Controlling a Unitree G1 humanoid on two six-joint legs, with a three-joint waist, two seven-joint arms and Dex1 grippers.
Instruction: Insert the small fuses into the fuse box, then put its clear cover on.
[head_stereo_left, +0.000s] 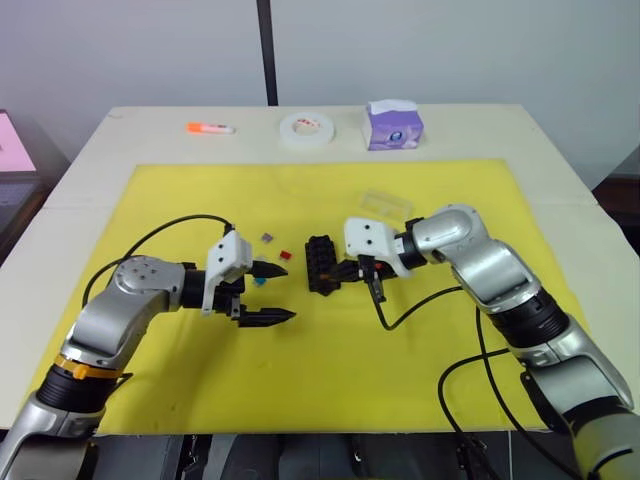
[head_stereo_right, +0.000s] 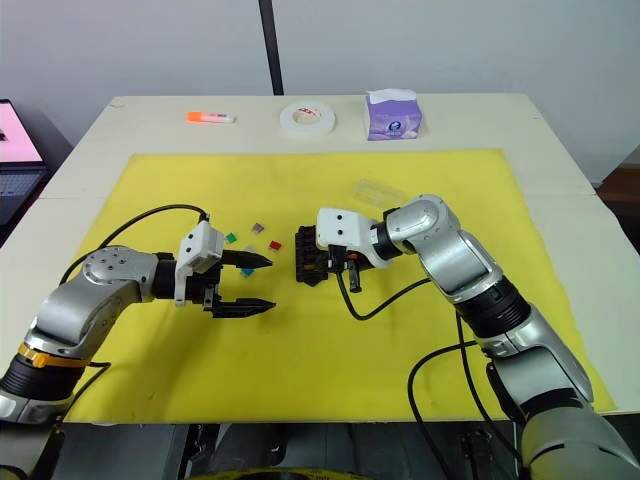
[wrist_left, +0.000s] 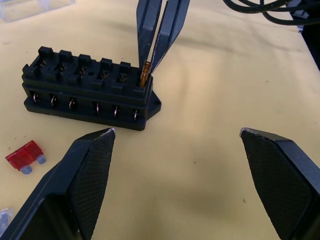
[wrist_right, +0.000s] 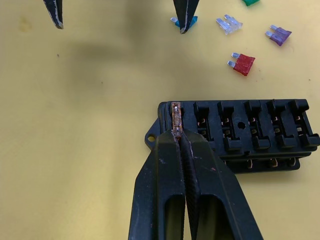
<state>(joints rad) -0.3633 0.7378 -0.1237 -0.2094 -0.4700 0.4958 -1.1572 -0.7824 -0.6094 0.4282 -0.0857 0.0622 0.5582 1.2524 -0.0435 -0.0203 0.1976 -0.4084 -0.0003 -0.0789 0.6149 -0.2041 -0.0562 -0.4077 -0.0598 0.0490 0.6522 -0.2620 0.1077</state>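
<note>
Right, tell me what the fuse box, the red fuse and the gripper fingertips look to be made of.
Fuse box: matte black moulded plastic, with small metal contacts glinting in its slots.
Red fuse: translucent red plastic body with two silvery metal blades.
Left gripper fingertips: black, probably plastic or rubber, with a fine cross-hatched grip texture.

A pale table carries a yellow mat. Behind the mat lie an orange marker, a white tape roll and a purple tissue box.
</note>
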